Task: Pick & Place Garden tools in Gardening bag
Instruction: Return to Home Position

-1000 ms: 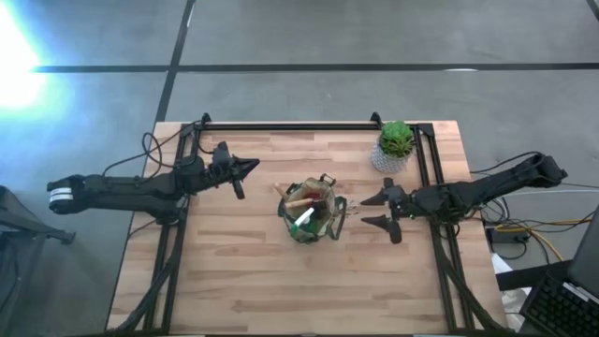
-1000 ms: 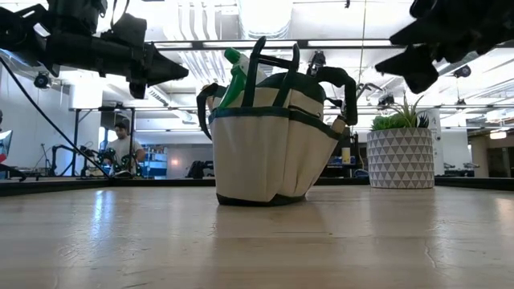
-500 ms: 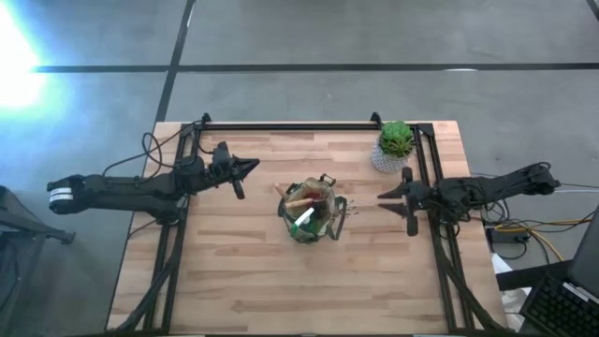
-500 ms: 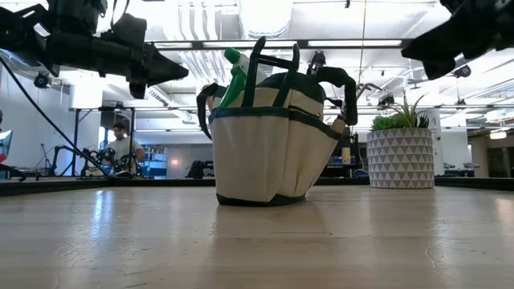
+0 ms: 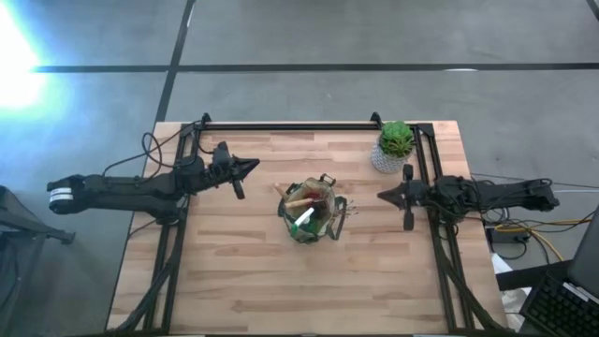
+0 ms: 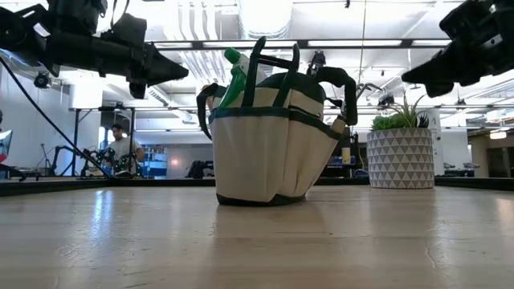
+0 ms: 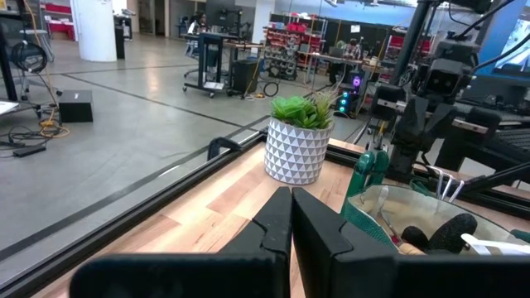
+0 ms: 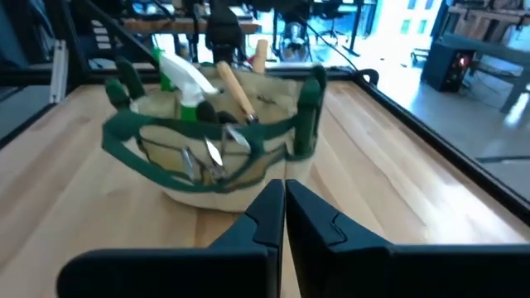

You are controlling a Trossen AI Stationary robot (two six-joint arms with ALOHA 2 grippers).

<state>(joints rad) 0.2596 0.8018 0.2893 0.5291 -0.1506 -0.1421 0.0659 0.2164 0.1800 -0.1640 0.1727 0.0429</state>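
The gardening bag (image 5: 312, 212) stands upright on its base at the table's middle, beige with dark green trim and handles (image 6: 273, 152). Garden tools stick out of it: a green spray bottle (image 8: 184, 81), a wooden handle (image 8: 236, 98) and metal tines (image 8: 212, 154) in an outer pocket. My right gripper (image 5: 381, 195) hovers shut and empty to the right of the bag, pointing at it (image 8: 284, 197). My left gripper (image 5: 253, 166) hovers shut and empty to the bag's far left (image 7: 291, 205).
A green plant in a white patterned pot (image 5: 395, 145) stands at the far right corner, just beyond my right gripper. A black frame rail (image 5: 290, 125) runs along the table's far edge and down both sides. Bare wood lies near the front edge (image 5: 299, 290).
My right gripper has shut its fingers on nothing, turned about its own axis and drawn back a little from the bag toward the table's right edge. The bag and its tools have stayed where they were.
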